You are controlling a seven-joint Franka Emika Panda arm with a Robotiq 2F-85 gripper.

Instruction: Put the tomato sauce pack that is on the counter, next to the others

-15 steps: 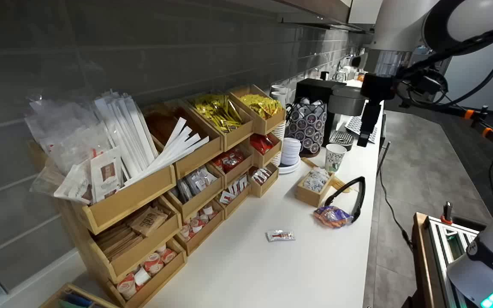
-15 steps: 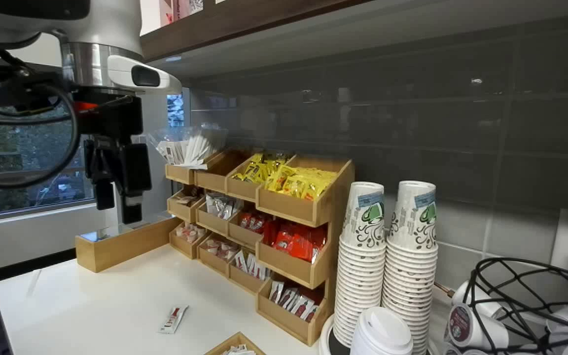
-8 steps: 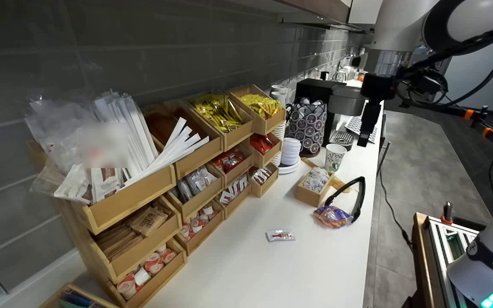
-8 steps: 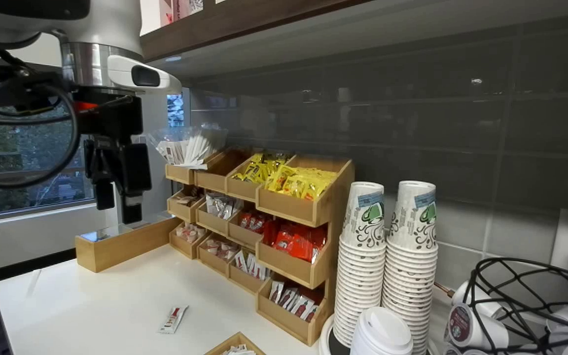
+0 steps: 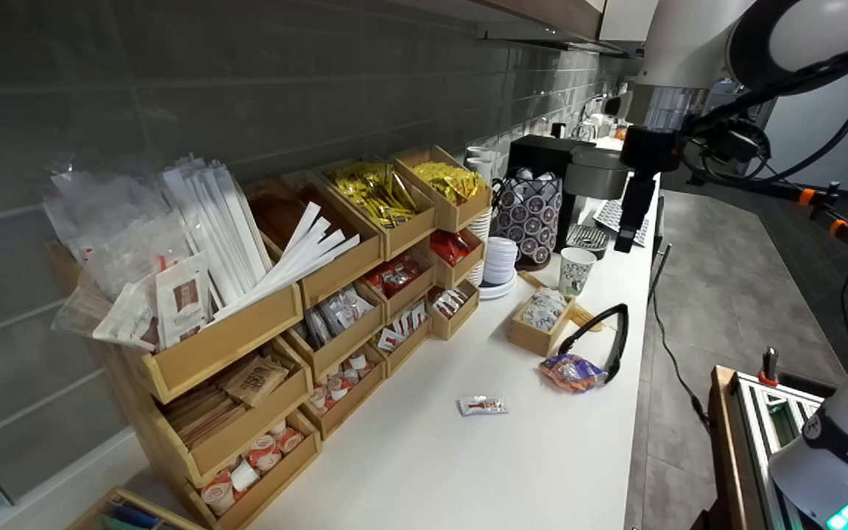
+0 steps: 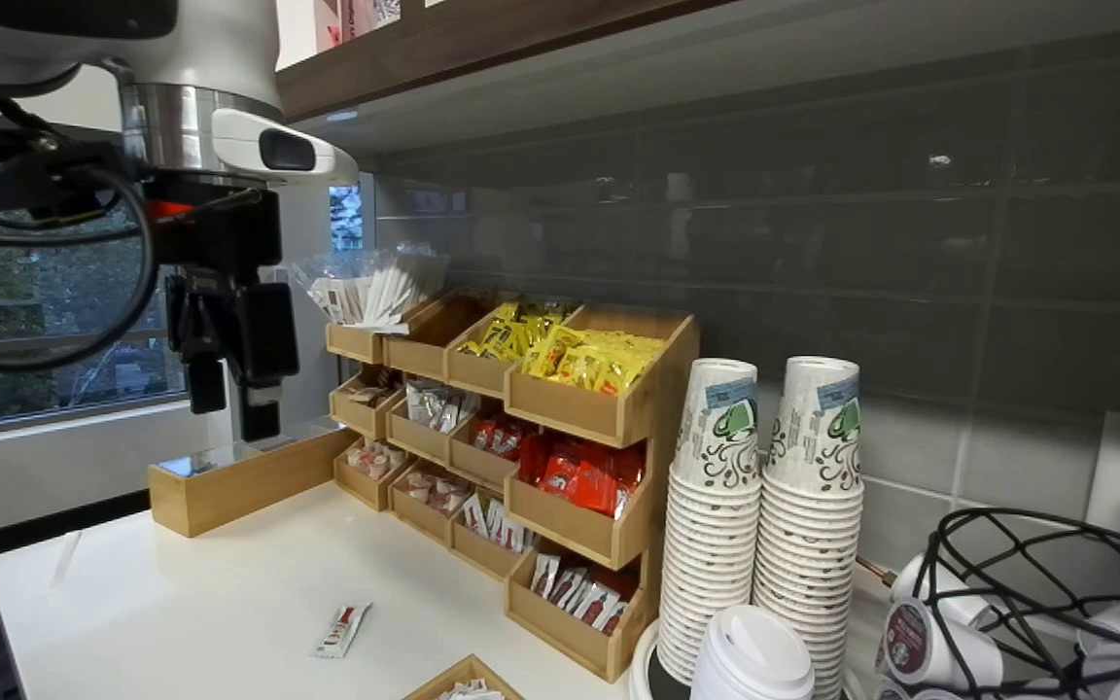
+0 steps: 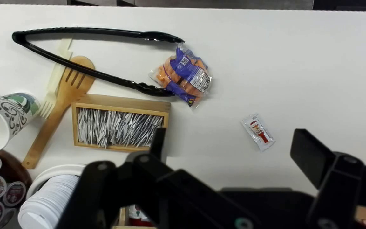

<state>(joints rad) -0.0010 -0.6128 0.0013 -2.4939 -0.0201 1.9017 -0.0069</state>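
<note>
jaws apart, the gripper (image 7: 230,135) hangs above the counter (image 7: 297,73), where the tomato sauce pack (image 7: 258,132) lies flat. turn slightly and pinch low across its narrow width; which bottom-row sachets (image 6: 495,522) match is hard to tell.

In the wrist view, the flat, rectangular, red-printed white foil sachet (image 7: 258,132) lies on the long plain white countertop (image 7: 316,70), seen between the black fingers (image 7: 311,159), nearer the right-hand one. Left of the left-hand finger, partly behind it, sits a rectangular light-wood box (image 7: 122,101) with thin paper packets (image 7: 119,128) in it. Up the view from the fingers, a clear-and-purple plastic bag (image 7: 183,76) lies at the ends of long black tongs (image 7: 106,76); left of the fingers, these cross over a slotted wooden spatula (image 7: 61,106) and pale plastic fork (image 7: 53,87). In an exterior view, the tiered light-wood organizer (image 6: 565,408) stands right of the fingers, small red-and-white sachets (image 6: 575,593) in its rightmost bottom compartment (image 6: 555,627).
</note>
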